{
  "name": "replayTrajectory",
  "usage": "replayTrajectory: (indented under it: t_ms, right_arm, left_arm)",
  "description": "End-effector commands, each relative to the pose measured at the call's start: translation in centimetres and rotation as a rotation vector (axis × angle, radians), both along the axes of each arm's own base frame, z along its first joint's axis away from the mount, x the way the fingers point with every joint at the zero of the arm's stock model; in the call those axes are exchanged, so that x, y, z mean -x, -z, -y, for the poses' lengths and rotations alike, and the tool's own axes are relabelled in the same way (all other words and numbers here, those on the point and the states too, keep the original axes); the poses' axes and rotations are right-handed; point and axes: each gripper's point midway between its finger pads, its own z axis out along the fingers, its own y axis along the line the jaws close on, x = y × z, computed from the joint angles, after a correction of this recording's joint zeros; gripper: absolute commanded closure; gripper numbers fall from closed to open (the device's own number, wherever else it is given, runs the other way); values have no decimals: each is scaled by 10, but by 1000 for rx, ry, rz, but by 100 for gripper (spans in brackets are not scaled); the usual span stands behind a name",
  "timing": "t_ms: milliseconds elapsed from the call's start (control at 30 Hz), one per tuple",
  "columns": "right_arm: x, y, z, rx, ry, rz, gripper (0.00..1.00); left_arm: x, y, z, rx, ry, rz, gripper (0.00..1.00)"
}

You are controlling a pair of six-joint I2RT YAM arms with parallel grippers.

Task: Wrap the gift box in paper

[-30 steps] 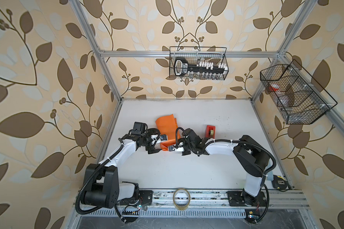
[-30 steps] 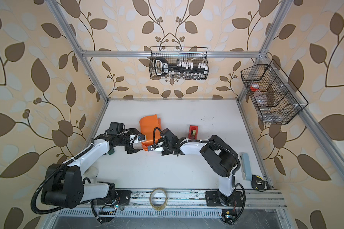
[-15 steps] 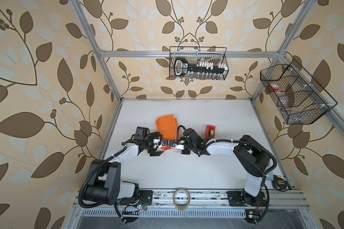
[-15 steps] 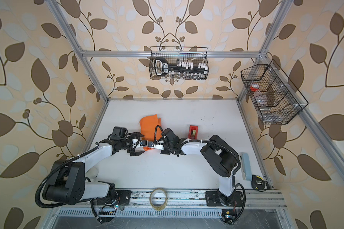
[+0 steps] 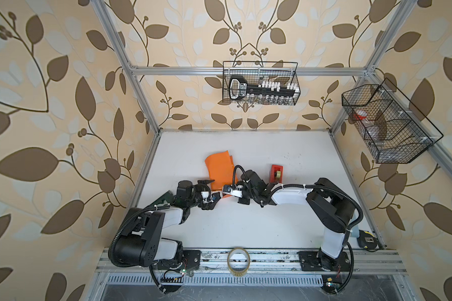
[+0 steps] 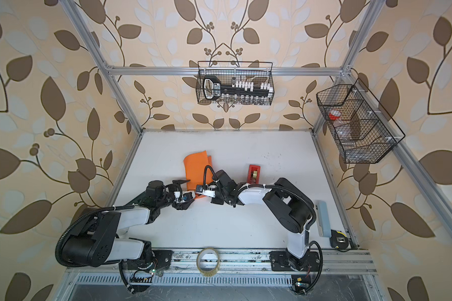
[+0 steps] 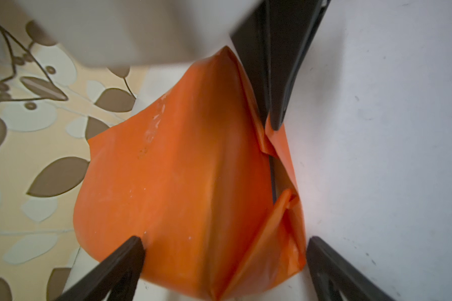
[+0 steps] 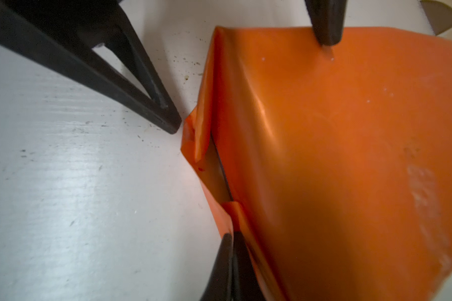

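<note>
Between the spread left end effector (image 7: 225, 245) and the right end effector (image 8: 230, 242), pressed together at its fold, lies the paper (image 7: 180, 169), box hidden inside; likely thin, floppy, tearable: grip flaps near creases.

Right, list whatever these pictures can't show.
- gift box: covered by the paper everywhere; only a dark sliver shows, wrist views.
- right gripper: jaws shut; how firmly they pinch paper is unclear; own wrist covers it in both top views.
- wire basket contents: too small, both top views.

On the table (image 5: 245, 221) lay the paper (image 5: 218, 166), the tape dispenser (image 5: 276, 172) to its right; my left gripper (image 7: 225, 242) straddled its near end.
</note>
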Motion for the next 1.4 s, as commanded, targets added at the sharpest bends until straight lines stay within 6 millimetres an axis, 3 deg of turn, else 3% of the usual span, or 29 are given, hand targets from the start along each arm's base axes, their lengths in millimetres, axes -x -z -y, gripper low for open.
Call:
replayTrajectory:
  t_ms: [0,233,600,800,900,1367]
  right_arm:
    - [-2,-18,-11,-71,3,-16,100]
    - [-5,-20,-9,-85,20,-43,100]
    - [-5,-20,-14,-88,22,-69,100]
    - [-4,-18,-15,-74,15,-72,100]
    - [-4,-17,-15,-72,15,-78,100]
    - [1,-13,-15,-57,13,-109,100]
  left_arm:
    - [0,-30,11,94,31,124,1]
    - [10,-23,12,87,52,106,1]
    - [2,-9,15,1,40,79,2]
    - [-4,-3,9,-48,12,69,21]
    - [-6,0,7,-71,6,65,25]
    - [-13,3,10,-93,-9,50,35]
